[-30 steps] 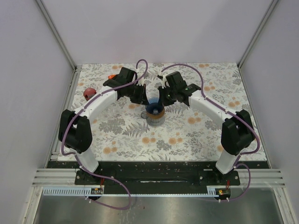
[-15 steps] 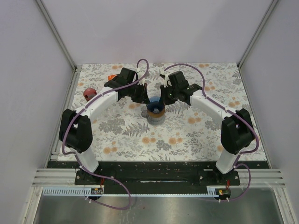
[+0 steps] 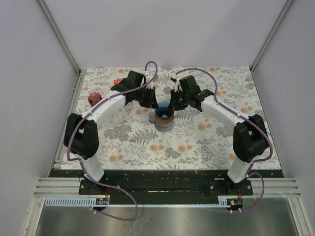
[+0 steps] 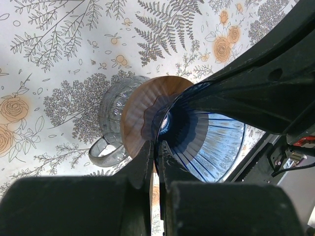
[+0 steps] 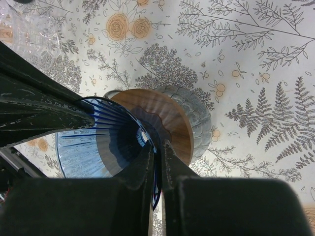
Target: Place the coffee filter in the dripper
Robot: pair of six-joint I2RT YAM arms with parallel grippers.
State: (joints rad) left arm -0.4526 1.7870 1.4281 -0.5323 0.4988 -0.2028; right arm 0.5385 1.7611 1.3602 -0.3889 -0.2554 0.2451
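a second ago a pale wedge showed between the two grippers, above the cup. from above that spot is now only blue, and both wrists sit slightly farther right over the table.

the coffee filter cannot be picked out as a separate thing in any view. the pale ribbed inside of the dripper (image 4: 209,140) may be paper or just lit glass. from above, most of the dripper's mouth shows between the arms' black housings.

the left gripper (image 4: 157,147) has its jaws pressed almost together, with the dripper's thin blue rim running into the slit between them. the right gripper (image 5: 157,150) pinches the opposite side of the rim the same way. whether paper is also caught in either pinch is not clear.

the dripper is a translucent blue cone with fine ribs and stands near the middle of the table. a smooth round wooden collar (image 4: 140,110) rings its narrow end. it stands on a clear, patterned glass cup (image 4: 112,118) with a loop handle.

the floral tablecloth (image 3: 197,142) is grey ferns and orange roses on white. a second piece of clear glass (image 5: 29,32) is cut off at the corner of the right wrist view. a small red object (image 3: 94,98) lies at the far left.
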